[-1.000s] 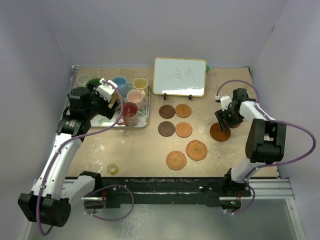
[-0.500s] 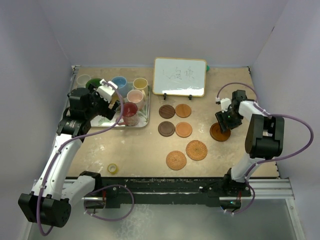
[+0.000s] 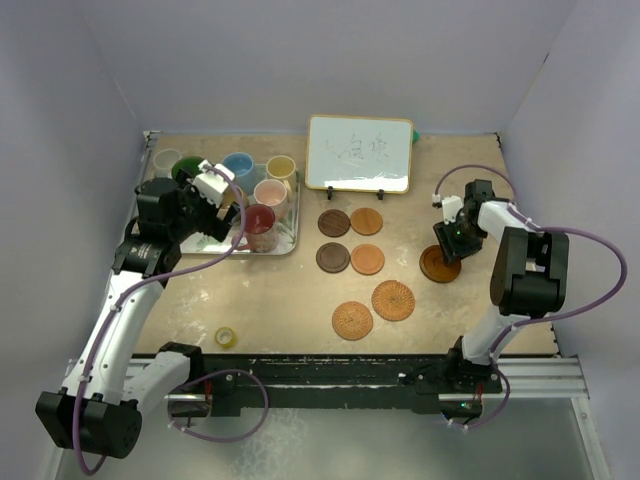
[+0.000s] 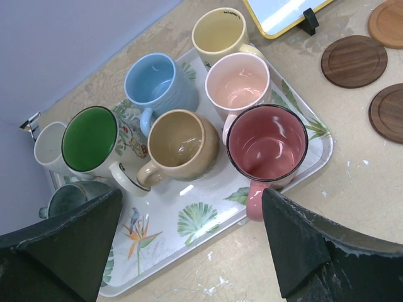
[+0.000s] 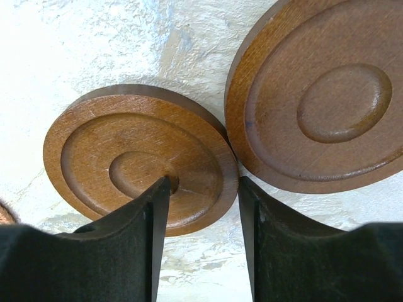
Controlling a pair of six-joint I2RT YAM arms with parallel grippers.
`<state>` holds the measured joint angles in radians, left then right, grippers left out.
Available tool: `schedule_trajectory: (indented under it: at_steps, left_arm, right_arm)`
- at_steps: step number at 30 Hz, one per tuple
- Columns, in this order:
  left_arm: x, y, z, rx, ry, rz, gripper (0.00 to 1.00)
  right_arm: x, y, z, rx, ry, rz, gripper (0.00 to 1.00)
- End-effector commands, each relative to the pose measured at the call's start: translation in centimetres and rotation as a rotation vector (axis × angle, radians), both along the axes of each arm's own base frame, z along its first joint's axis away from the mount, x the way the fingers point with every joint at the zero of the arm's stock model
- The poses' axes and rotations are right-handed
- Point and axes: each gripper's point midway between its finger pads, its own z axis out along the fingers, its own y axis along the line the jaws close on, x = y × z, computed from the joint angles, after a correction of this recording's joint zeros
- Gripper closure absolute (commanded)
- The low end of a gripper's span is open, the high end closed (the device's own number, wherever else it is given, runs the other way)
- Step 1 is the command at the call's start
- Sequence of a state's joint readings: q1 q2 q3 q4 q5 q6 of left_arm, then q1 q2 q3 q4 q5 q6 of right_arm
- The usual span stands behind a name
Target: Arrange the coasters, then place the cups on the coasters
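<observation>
Wood, brown and ringed: the coaster (image 5: 138, 157) lies flat on the surface (image 5: 94, 38), over on the right, just beside another coaster (image 5: 321, 100). It looks hard, light and smooth, so it may slip. Its thin rim seems the best place to pinch. The right end effector (image 5: 203, 185) is half open, with one finger over the middle and one just past the rim. The left end effector (image 4: 192, 198) is wide and holds nothing, above the cups (image 4: 267, 141) on their tray (image 4: 164, 251).
</observation>
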<state>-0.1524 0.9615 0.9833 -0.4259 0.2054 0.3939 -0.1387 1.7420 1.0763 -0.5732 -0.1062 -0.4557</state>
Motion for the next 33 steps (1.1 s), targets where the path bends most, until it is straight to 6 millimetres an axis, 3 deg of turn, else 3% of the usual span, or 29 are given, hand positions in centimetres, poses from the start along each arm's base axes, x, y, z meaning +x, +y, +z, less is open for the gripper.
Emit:
schedule_trajectory:
  at_steps: [1,11,22,33]
  left_arm:
    - [0.0,-0.3,1.8,-0.038,-0.063,-0.006,0.12]
    - [-0.1,-0.2,2.0,-0.037,-0.066,-0.006,0.12]
    - [0.0,-0.2,1.6,-0.027,-0.052,-0.008,0.12]
    - [0.6,0.1,1.1,-0.008,-0.034,0.003,0.12]
  right_arm:
    - [0.6,-0.1,-0.9,0.008,0.012,-0.006,0.52]
    - [2.1,1.3,-1.0,0.034,0.024,0.006,0.6]
    - [4.1,5.0,-1.1,0.005,0.011,0.113,0.6]
    - [9.6,7.0,-0.6,-0.01,-0.034,0.147,0.6]
